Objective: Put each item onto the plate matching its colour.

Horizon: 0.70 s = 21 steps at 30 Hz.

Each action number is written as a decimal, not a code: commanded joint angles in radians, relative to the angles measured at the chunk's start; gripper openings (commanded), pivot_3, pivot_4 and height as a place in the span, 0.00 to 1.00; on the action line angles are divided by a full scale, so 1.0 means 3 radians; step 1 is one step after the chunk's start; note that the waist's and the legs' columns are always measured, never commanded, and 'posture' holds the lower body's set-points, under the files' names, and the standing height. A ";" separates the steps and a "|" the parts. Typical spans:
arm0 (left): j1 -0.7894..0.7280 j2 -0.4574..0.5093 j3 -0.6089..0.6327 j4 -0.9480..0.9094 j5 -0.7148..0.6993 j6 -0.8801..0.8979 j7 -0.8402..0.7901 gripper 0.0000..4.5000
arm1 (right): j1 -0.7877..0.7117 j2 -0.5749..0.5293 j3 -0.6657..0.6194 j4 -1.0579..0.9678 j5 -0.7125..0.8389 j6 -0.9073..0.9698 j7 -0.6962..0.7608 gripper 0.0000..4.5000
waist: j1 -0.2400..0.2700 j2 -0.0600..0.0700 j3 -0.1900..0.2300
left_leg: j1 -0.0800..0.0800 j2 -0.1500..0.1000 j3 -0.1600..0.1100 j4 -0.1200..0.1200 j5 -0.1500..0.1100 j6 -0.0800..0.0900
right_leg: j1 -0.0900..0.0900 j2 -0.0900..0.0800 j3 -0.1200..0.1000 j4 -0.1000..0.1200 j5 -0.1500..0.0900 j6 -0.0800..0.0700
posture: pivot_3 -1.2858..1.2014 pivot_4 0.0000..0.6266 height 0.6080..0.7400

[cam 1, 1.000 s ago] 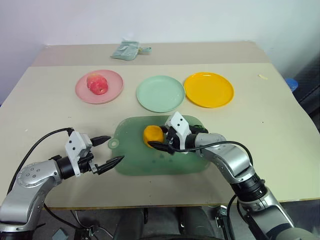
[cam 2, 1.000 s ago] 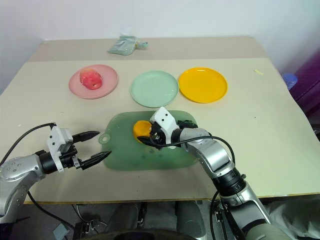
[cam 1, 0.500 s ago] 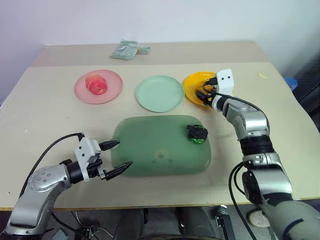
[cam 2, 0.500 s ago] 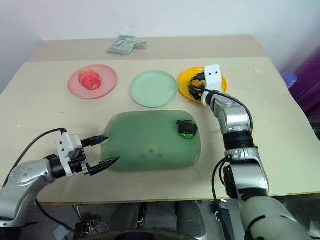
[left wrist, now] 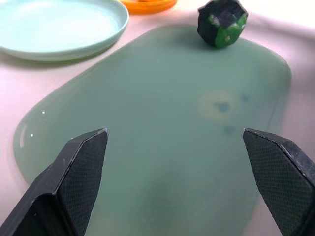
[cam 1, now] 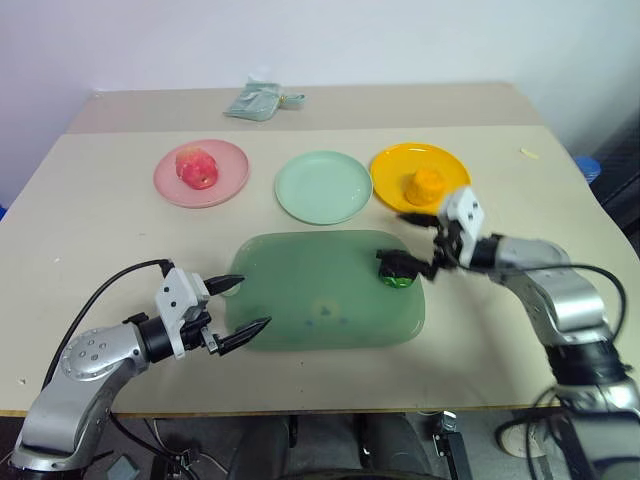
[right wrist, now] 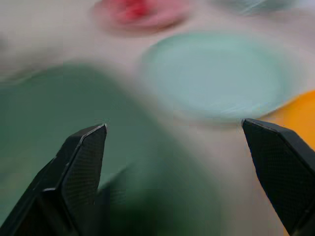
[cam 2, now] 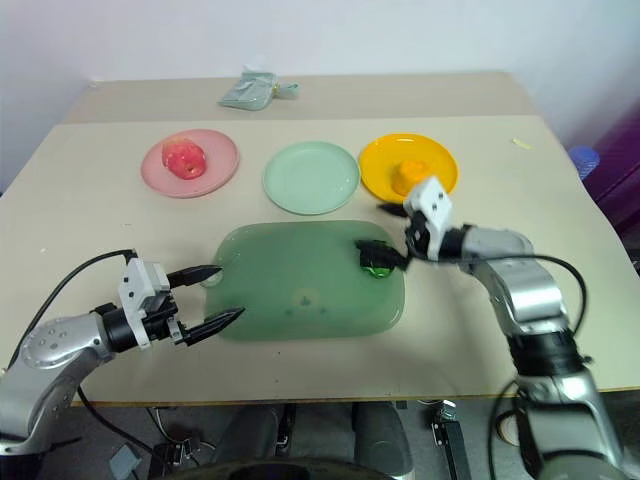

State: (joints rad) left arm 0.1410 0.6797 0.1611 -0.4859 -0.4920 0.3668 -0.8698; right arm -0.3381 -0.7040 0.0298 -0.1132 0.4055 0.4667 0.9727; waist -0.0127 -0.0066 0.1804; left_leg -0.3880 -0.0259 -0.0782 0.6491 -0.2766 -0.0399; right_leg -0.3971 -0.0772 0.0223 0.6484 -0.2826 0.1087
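The red-pink apple (cam 1: 196, 167) lies on the pink plate (cam 1: 225, 185) at the far left. The orange fruit (cam 1: 426, 185) sits on the orange-yellow plate (cam 1: 395, 165) at the far right. Between them, the mint green plate (cam 1: 323, 187) holds nothing. The dark green-and-black lump (cam 1: 397, 269) rests on the green mat (cam 1: 320, 295), near its right edge. My right gripper (cam 1: 415, 245) is open just right of the lump, its fingers spread wide around nothing. My left gripper (cam 1: 252, 304) is open and low over the mat's left edge, pointing across it toward the lump (left wrist: 222, 22).
A pale green cloth bundle (cam 1: 255, 100) lies at the table's far edge, behind the plates. Bare tabletop lies to the left and right of the mat and along the near edge.
My right gripper carried the orange fruit from the mat to the orange-yellow plate, let it go, opened, and swung back beside the lump. My left gripper stayed open and nearly still.
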 commanded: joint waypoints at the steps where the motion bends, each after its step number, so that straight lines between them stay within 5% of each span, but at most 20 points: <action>1: -0.0132 0.0057 0.0021 -0.0093 -0.0118 0.0055 -0.0039 1.00 | 0.0090 -0.0072 0.0102 -0.0152 -0.0095 -0.0008 0.0065 0.99 | -0.0019 0.0001 0.0000 | 0.0002 0.0001 0.0001 0.0000 0.0000 0.0000 | 0.0001 0.0001 0.0000 0.0000 0.0000 0.0000 | 0.52 0.24 1.00; 5: -0.0256 0.0090 0.0026 -0.0116 -0.0186 0.0159 -0.0039 1.00 | -0.0020 0.0087 0.0227 0.0049 -0.0337 -0.0091 -0.0160 0.80 | -0.0024 0.0002 0.0000 | 0.0002 0.0003 0.0001 -0.0003 0.0000 0.0000 | -0.0003 0.0006 0.0002 0.0002 0.0000 -0.0001 | 0.52 0.24 1.00; 9: -0.0181 0.0077 0.0156 -0.0082 -0.0221 0.0126 -0.0020 1.00 | -0.0245 0.0343 0.0161 -0.0067 -0.0191 0.0014 -0.0288 0.38 | -0.0018 0.0003 0.0001 | -0.0002 0.0004 0.0001 -0.0003 0.0000 -0.0001 | -0.0008 0.0006 0.0003 0.0001 0.0000 0.0000 | 0.52 0.24 1.00; 13: -0.0100 -0.0003 0.0524 0.0126 -0.0225 0.0062 0.0184 1.00 | -0.0775 0.0835 0.0391 0.0283 -0.0477 0.0009 -0.0707 0.38 | -0.0035 0.0002 0.0001 | -0.0004 0.0004 0.0000 -0.0003 0.0001 -0.0002 | -0.0010 0.0005 0.0004 0.0002 0.0000 -0.0001 | 0.52 0.24 1.00; 19: 0.0004 -0.0068 0.0739 0.0140 -0.0216 0.0047 0.0331 1.00 | -0.1850 0.1716 0.0397 0.2048 -0.0926 -0.0190 -0.1593 0.38 | -0.0001 0.0002 0.0001 | -0.0011 0.0003 -0.0001 -0.0006 0.0007 -0.0014 | -0.0023 0.0006 0.0004 0.0005 0.0002 -0.0003 | 0.52 0.24 1.00; 21: 0.0101 -0.0091 0.0737 0.0073 -0.0193 0.0022 0.0349 1.00 | -0.2176 0.1902 0.0238 0.2702 -0.0890 -0.0442 -0.1695 0.55 | -0.0003 0.0001 0.0000 | -0.0017 0.0000 -0.0003 -0.0008 0.0014 -0.0027 | -0.0027 0.0003 0.0002 0.0003 0.0002 -0.0003 | 0.52 0.24 1.00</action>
State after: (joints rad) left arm 0.1613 0.6568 0.3612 -0.4283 -0.5502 0.3990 -0.7701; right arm -0.9388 -0.1462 0.1482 0.6038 0.1365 0.3985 0.4924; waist -0.0135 -0.0063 0.1805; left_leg -0.3933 -0.0267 -0.0783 0.6465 -0.2721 -0.0483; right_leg -0.4054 -0.0774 0.0230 0.6491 -0.2820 0.1077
